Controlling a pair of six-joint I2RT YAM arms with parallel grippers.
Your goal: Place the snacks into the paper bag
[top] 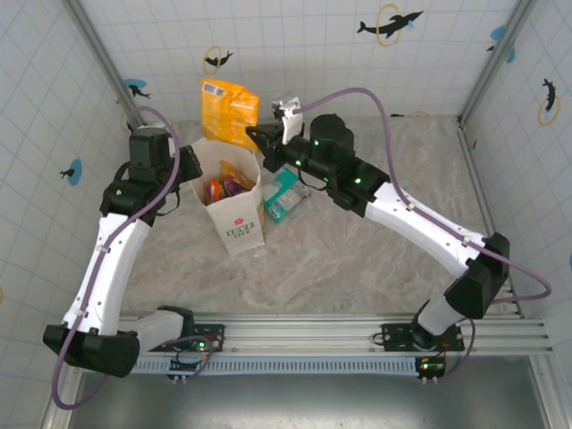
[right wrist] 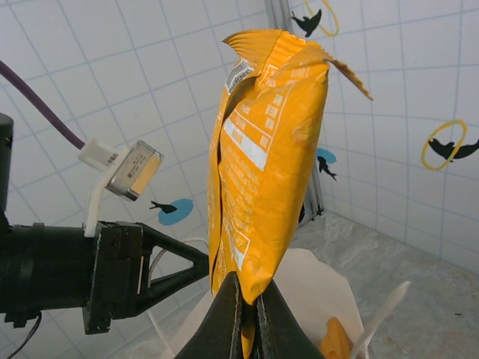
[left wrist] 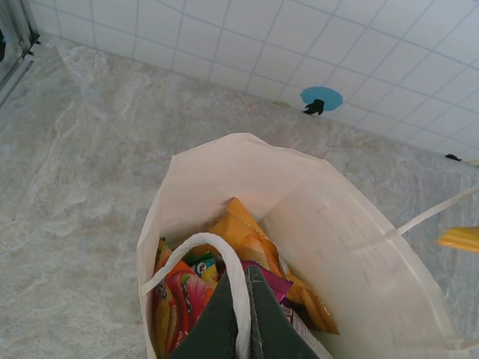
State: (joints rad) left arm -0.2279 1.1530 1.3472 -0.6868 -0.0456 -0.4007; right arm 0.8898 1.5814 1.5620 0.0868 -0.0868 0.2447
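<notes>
The white paper bag (top: 239, 223) stands open on the table with several snacks inside: an orange-yellow packet (left wrist: 243, 233), a red-orange one (left wrist: 179, 299) and a purple one (left wrist: 271, 280). My left gripper (left wrist: 248, 275) is shut on the bag's white cord handle (left wrist: 228, 258) at the bag's left rim (top: 198, 174). My right gripper (right wrist: 251, 298) is shut on the bottom edge of another orange-yellow packet (right wrist: 269, 164). It holds that packet (top: 228, 105) upright, above and just behind the bag's mouth. A teal packet (top: 284, 192) lies on the table against the bag's right side.
Tiled walls with blue fish stickers close in the table at the back and on both sides. The bag's other cord handle (left wrist: 434, 213) sticks out to the right. The left arm's gripper (right wrist: 176, 273) sits close beside the held packet.
</notes>
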